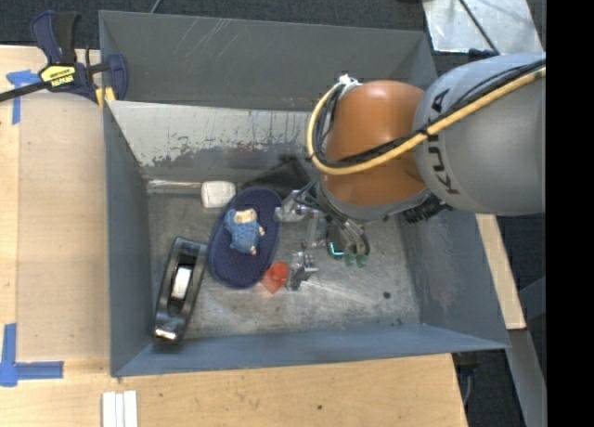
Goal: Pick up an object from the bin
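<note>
My gripper hangs low over the middle of the bin floor, under the arm's orange cover. Its two fingers stand apart, open, with bare floor between them. The left fingertip sits right beside a small red-orange block, touching or nearly touching it. The gripper's body carries a bit of green. Just left of the gripper lies a dark blue oval pad with a small light-blue and tan figure on top.
A black tape dispenser lies by the left wall near the front corner. A small white piece rests near the back wall, with a dark thing to its right, partly under the arm.
</note>
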Controlling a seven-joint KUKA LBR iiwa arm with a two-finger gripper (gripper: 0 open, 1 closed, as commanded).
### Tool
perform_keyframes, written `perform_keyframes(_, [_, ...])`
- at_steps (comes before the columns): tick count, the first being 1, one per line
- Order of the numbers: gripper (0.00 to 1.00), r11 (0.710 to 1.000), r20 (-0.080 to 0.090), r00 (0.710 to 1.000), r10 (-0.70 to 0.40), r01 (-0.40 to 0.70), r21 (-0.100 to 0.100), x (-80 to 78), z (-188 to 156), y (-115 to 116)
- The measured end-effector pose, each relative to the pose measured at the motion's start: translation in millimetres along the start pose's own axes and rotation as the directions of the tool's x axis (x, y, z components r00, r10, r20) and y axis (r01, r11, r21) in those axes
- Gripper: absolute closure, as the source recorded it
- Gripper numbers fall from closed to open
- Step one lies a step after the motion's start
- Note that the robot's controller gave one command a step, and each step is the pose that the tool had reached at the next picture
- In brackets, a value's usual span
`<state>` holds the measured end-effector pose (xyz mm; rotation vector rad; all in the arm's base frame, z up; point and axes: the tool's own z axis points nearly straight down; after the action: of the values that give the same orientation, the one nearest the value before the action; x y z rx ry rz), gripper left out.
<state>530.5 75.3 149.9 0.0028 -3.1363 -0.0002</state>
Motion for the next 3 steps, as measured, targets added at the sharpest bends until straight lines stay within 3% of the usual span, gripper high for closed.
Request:
perform_keyframes(1, [0.00, 0.987, 0.034, 0.986, -0.161, 0.160, 0.010, -11.3, 68, 28])
perform_keyframes(2, [0.00, 0.949, 0.040, 0.948, -0.315, 0.315, -0.003, -18.6, 70, 0])
perform_keyframes(3, [1.00, 0.951, 0.061, 0.949, -0.309, 0.309, 0.001, -24.8, 66, -1])
